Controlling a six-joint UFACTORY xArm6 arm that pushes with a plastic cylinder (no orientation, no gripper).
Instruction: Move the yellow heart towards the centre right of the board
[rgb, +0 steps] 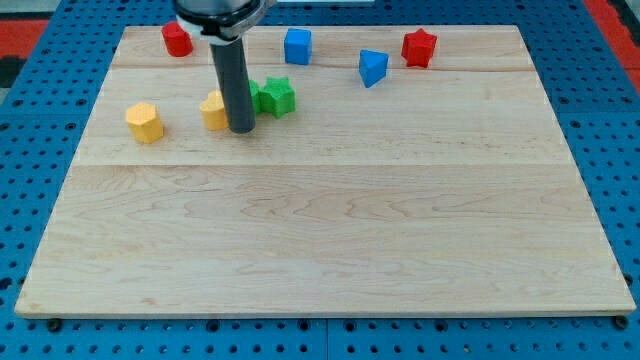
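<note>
A yellow block (212, 111), apparently the heart, lies in the upper left part of the wooden board (330, 230); the rod hides its right side. My tip (241, 131) rests on the board against that block's right edge. A green star (277, 97) lies just right of the rod, close behind the tip. A second yellow block (145, 122), hexagon-like, lies further to the view's left.
Along the view's top edge of the board lie a red block (177, 39), a blue cube (297, 46), a blue angular block (372, 67) and a red star (419, 47). A blue pegboard (620, 150) surrounds the board.
</note>
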